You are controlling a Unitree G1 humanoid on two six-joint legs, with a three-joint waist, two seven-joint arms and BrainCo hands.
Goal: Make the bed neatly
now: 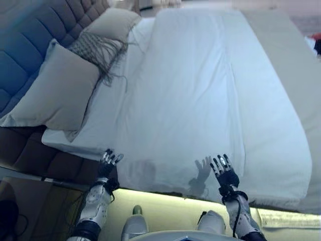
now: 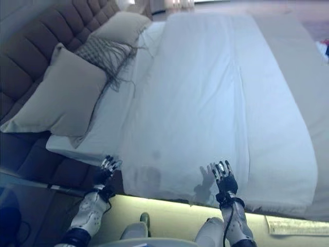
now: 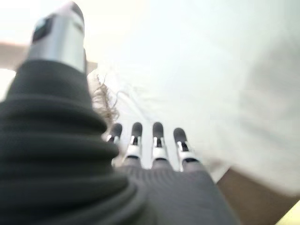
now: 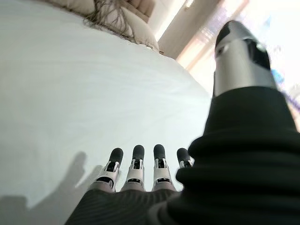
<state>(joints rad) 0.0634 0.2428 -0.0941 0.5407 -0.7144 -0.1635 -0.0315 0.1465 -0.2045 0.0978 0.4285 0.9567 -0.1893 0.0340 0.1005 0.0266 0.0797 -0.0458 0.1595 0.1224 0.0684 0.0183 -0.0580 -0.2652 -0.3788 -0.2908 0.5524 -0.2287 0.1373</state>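
A white duvet (image 1: 200,90) lies spread flat over the bed, reaching the near edge. At the head end on the left, a large beige pillow (image 1: 62,90) leans on the headboard, with a grey fringed cushion (image 1: 95,50) and a second pillow (image 1: 113,22) beyond it. My left hand (image 1: 108,163) hangs open at the near edge by the duvet's corner, holding nothing. My right hand (image 1: 224,170) is open too, fingers straight, just above the duvet's near edge. In the right wrist view its fingers (image 4: 136,164) hover over the white cloth (image 4: 70,93).
A dark tufted headboard (image 1: 30,45) runs along the left. A lit strip (image 1: 170,201) glows under the near bed edge. A beige bed cover (image 1: 296,65) shows along the right side. A dark bedside surface (image 1: 30,196) stands at lower left.
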